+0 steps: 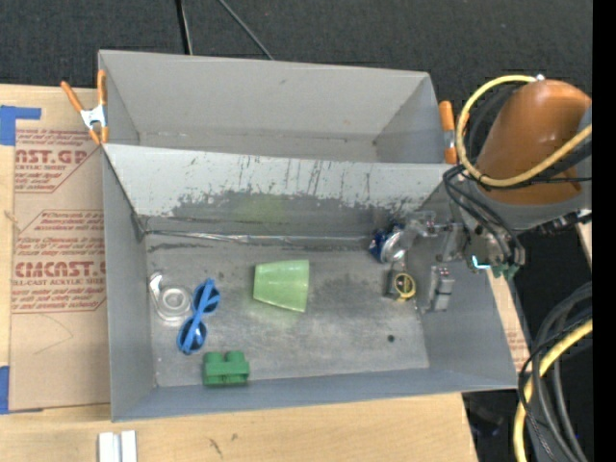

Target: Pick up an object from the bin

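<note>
Cables loop over the orange cover (534,142) on the arm's wrist, at 3 o'clock from where I stand over the grey bin (289,176). Below that cover the gripper (422,292) hangs low over the bin floor, close to the right wall. Whether it is open or closed, I cannot tell from this angle. Just beside it, at its 9 o'clock, lies a small dark piece with a yellow ring (402,285), so near the metal that I cannot say if they touch. A little blue and white thing (387,245) sits at the gripper's 11 o'clock, against the foot of the back wall. Everything else lies well apart from the tool. A pale green cup (281,285) rests on its side near the middle of the floor. Out at 9 o'clock is a clear round lid or jar (171,299), with blue toy glasses (197,316) touching it. A dark green block (225,368) sits alone at 7 o'clock by the front wall.
</note>
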